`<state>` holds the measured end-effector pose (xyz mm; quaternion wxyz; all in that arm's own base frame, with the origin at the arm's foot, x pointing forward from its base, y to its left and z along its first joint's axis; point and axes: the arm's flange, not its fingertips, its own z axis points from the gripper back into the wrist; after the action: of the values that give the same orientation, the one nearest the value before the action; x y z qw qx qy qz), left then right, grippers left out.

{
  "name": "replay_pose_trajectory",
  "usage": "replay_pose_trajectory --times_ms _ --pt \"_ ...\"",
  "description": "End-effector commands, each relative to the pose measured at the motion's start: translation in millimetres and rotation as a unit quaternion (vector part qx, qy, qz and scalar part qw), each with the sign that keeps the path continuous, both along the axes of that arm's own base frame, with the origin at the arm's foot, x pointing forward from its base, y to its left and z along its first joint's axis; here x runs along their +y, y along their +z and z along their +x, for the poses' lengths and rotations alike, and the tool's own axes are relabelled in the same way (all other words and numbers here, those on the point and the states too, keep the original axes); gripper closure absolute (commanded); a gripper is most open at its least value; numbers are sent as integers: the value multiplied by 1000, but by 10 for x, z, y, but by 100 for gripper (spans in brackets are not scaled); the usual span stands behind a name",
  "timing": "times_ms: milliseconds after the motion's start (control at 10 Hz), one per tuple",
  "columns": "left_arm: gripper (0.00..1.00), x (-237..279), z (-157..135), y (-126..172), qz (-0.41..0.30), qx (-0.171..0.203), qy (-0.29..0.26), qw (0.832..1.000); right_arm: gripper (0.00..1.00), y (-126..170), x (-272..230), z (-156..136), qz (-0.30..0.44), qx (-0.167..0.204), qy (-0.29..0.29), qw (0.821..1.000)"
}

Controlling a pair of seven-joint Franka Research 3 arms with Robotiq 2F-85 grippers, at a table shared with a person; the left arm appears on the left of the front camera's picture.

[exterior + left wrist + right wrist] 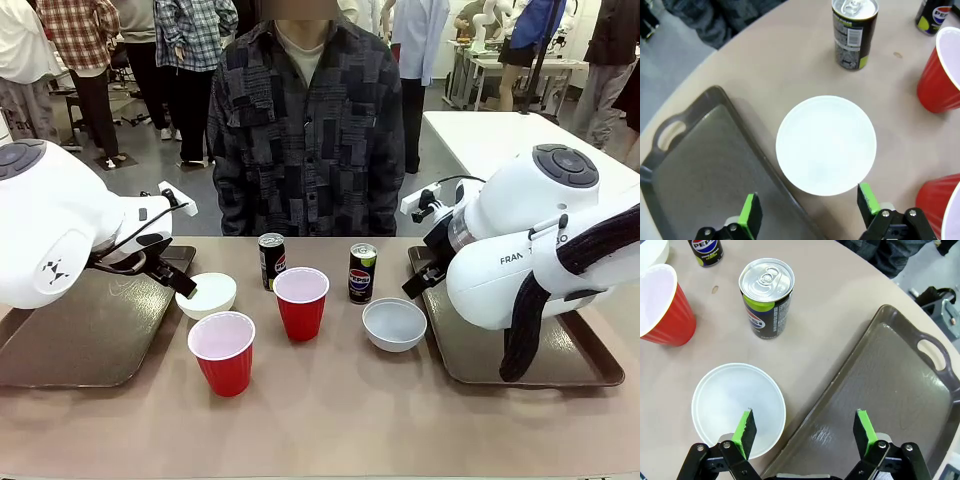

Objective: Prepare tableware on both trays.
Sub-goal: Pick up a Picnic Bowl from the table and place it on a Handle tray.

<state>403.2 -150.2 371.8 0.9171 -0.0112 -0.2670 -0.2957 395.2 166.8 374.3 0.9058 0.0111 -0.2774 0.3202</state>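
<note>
- left gripper [809,205]: spread wide; hovers over the left bowl [826,145], resting on the table [765,55] just beside the left tray [695,170] rim;
- right gripper [805,432]: spread wide; straddles right bowl [730,395] rim and right tray [890,390] edge, perhaps touching neither;
- mid-table between trays: near cup [222,352], far cup [301,300], left can [271,260], right can [362,272]; upright

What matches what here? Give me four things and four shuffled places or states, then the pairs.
1. left gripper
2. right gripper
3. near red cup
4. right can

a. upright, just beyond the right bowl
b. open above the left bowl
c. closest to the robot's table edge
d. open, one finger over right bowl, other over right tray

Pairs: 1-b, 2-d, 3-c, 4-a.
</note>
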Motion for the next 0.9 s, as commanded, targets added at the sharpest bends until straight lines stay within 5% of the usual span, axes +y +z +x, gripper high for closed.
replay_pose_trajectory --times_ms 0,800 --pt "0 1 0 -1 0 0 0 1000 0 0 1 0 0 0 0 1000" --pt "0 0 0 0 0 0 0 1000 0 0 0 0 0 0 0 1000"
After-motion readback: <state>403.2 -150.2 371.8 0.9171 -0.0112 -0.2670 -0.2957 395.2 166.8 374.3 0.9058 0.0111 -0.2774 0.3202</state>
